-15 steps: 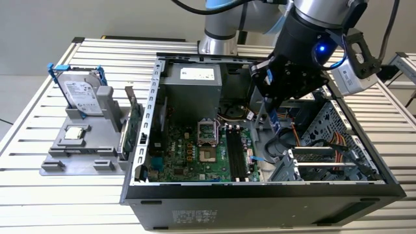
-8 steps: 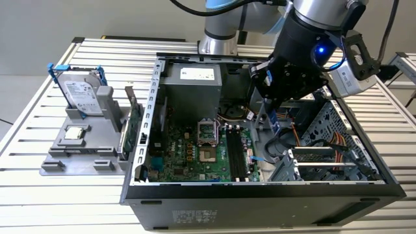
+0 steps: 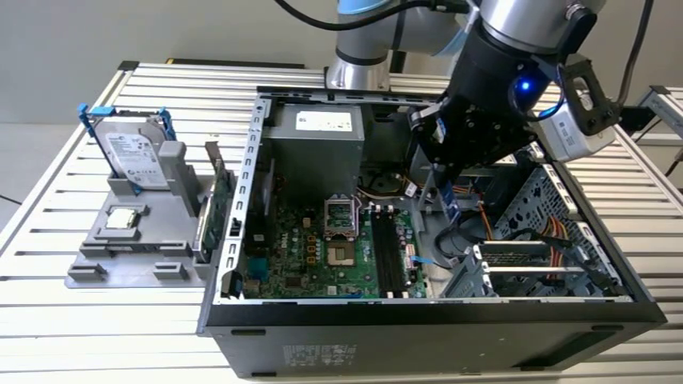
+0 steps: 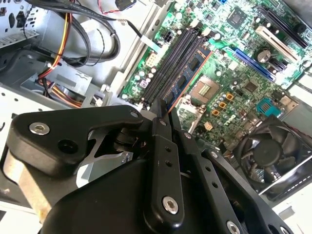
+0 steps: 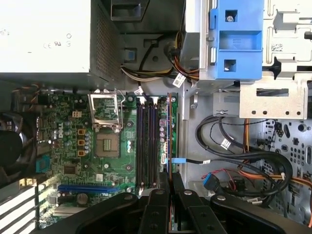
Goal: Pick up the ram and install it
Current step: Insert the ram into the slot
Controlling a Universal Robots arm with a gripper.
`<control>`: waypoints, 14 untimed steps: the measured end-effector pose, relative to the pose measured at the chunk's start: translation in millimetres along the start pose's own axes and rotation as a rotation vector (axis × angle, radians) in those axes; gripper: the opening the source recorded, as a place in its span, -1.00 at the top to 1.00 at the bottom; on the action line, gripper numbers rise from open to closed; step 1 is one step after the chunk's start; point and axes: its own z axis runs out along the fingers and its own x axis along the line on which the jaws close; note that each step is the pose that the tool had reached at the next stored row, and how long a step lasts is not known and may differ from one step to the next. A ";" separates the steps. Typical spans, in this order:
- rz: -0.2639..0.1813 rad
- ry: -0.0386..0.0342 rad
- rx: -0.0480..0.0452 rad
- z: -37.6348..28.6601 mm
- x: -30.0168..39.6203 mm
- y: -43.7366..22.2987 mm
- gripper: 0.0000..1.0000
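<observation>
Above the memory slots [image 5: 146,141] of the open computer case [image 3: 427,320], the ram [image 5: 170,136] stands on edge, pinched in the gripper [image 5: 169,183], whose fingers are pressed together on its end. Installation is under way; it seems not yet seated, and needs lining up with a slot and a straight press.

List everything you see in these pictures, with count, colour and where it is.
ram: one, dark green-blue, on edge beside the black memory slots, gripper fingers around its near end
motherboard: one, green, inside the case
computer case: one, black and grey, open on the slatted table
power supply: one, grey, back of case
fan: one, black, case edge
drive bracket: one, blue, beside the power supply
hard drive: one, silver, upright in the grey holder on the exterior view's left
expansion card: one, green, on edge against the holder
gripper: one, black, above the memory slots
</observation>
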 end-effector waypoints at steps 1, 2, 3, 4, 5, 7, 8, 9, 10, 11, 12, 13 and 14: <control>0.000 0.0000 -0.0001 0.4 0.0 0.0 1.00; 0.000 0.0000 -0.0001 0.8 -0.1 0.0 1.00; 0.000 0.0000 -0.0001 1.1 -0.1 0.0 1.00; 0.000 0.0000 -0.0001 1.5 -0.1 0.0 1.00; 0.000 0.0000 0.0000 1.8 -0.1 0.0 1.00; 0.000 0.0000 0.0000 2.6 -0.1 -0.1 1.00; 0.000 0.0000 0.0000 3.0 -0.2 -0.1 1.00; 0.000 0.0000 0.0000 3.4 -0.2 -0.1 1.00; 0.000 0.0000 0.0000 3.8 -0.2 -0.1 1.00; 0.001 0.0000 -0.0001 4.2 -0.2 -0.1 1.00; 0.002 0.0000 -0.0001 4.6 -0.2 -0.1 1.00; 0.004 -0.0001 -0.0001 5.0 -0.2 -0.1 1.00; 0.005 -0.0001 -0.0001 5.3 -0.3 -0.1 1.00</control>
